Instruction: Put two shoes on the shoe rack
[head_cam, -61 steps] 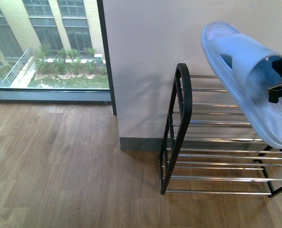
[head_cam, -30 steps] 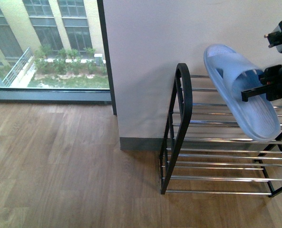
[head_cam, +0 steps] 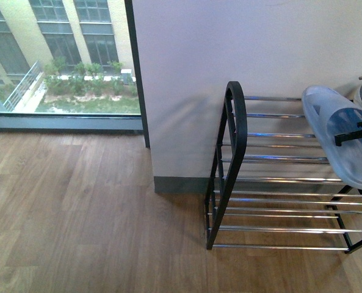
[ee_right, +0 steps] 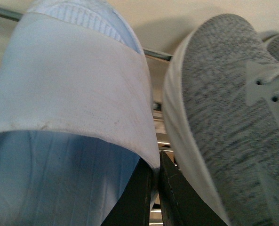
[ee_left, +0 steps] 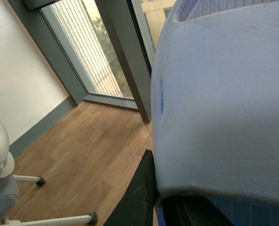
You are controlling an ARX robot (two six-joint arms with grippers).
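Observation:
My right gripper [head_cam: 359,132] is shut on the strap edge of a pale blue slide slipper [head_cam: 339,143], held tilted over the right part of the shoe rack's [head_cam: 272,157] top chrome bars. In the right wrist view the fingers [ee_right: 170,193] pinch the slipper's [ee_right: 68,94] strap, and one grey knit sneaker [ee_right: 233,117] with a white sole sits right beside it on the rack bars [ee_right: 155,54]. My left gripper [ee_left: 160,203] is shut on another pale blue slipper [ee_left: 224,108], which fills most of the left wrist view. The left arm is outside the front view.
The rack stands against a white wall [head_cam: 242,49] with a black arched end frame [head_cam: 232,152]. Wooden floor [head_cam: 77,213] runs left to a tall window [head_cam: 58,58]. A white wheeled base [ee_left: 17,181] stands on the floor in the left wrist view.
My right gripper has carried the slipper to the right and down, from high over the rack to close above the right part of its top bars.

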